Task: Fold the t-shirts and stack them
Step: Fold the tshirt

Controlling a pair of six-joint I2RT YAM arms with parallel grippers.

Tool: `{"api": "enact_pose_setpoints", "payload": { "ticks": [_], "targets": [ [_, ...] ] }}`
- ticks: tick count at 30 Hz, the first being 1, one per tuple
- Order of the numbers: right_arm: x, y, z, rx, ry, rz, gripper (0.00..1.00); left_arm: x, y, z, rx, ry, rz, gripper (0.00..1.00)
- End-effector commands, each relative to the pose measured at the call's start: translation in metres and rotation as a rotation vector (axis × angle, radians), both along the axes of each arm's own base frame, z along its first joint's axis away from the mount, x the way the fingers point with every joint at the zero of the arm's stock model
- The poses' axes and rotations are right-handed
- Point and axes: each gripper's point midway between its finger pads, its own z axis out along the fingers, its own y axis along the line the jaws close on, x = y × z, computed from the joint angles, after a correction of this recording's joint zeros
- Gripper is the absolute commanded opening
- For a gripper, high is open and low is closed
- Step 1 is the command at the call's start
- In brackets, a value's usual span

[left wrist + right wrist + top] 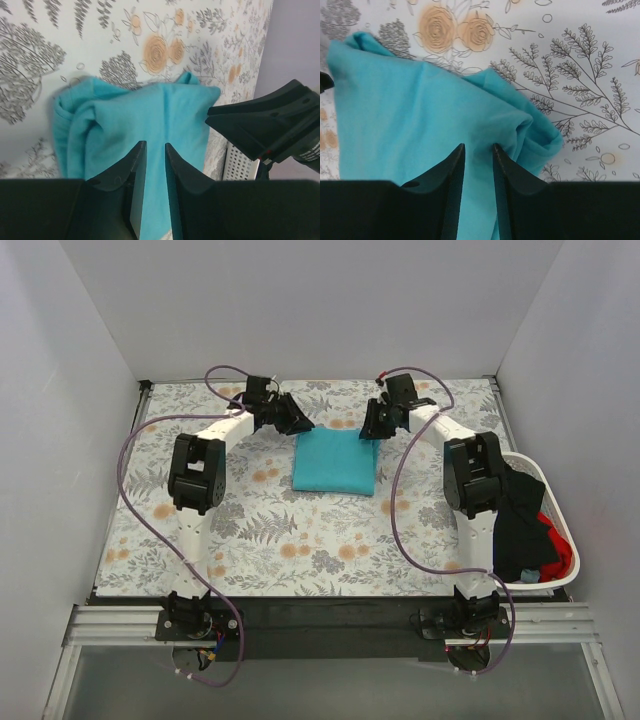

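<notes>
A teal t-shirt (pixel 335 462) lies folded into a flat rectangle on the floral cloth, mid-table toward the back. My left gripper (pixel 297 420) is at its far left corner and my right gripper (pixel 372 425) at its far right corner. In the left wrist view the gripper (pixel 155 144) has its jaws a narrow gap apart over the teal fabric (pixel 150 115). In the right wrist view the gripper (pixel 478 146) is likewise slightly open over the shirt (pixel 410 110), next to a bunched fold. A black t-shirt (pixel 520 520) and a red t-shirt (pixel 560 545) lie in the basket.
The grey floral cloth (pixel 300 540) covers the table. A white plastic basket (pixel 545 478) stands at the right edge beside the right arm. White walls enclose the left, back and right sides.
</notes>
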Motion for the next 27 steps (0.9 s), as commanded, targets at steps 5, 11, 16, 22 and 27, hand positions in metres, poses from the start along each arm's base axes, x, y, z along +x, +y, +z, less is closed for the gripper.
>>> {"api": "enact_pose_setpoints", "payload": {
  "ticks": [5, 11, 16, 22, 27],
  "targets": [
    [0.022, -0.013, -0.031, 0.031, 0.045, -0.047, 0.33, 0.033, 0.017, -0.044, -0.003, 0.062, 0.106, 0.18],
    [0.024, -0.024, -0.041, 0.039, 0.066, -0.059, 0.31, 0.032, 0.027, -0.061, -0.003, 0.101, 0.14, 0.17],
    [0.027, -0.024, -0.035, 0.05, 0.051, -0.049, 0.31, 0.041, 0.03, -0.038, -0.022, 0.05, 0.131, 0.18],
    [0.036, -0.023, 0.007, 0.075, -0.033, -0.026, 0.39, 0.056, 0.041, 0.032, -0.05, -0.096, 0.127, 0.4],
    [0.042, -0.022, 0.064, 0.102, -0.131, -0.026, 0.48, 0.04, 0.051, 0.071, -0.032, -0.184, 0.151, 0.5]
  ]
}}
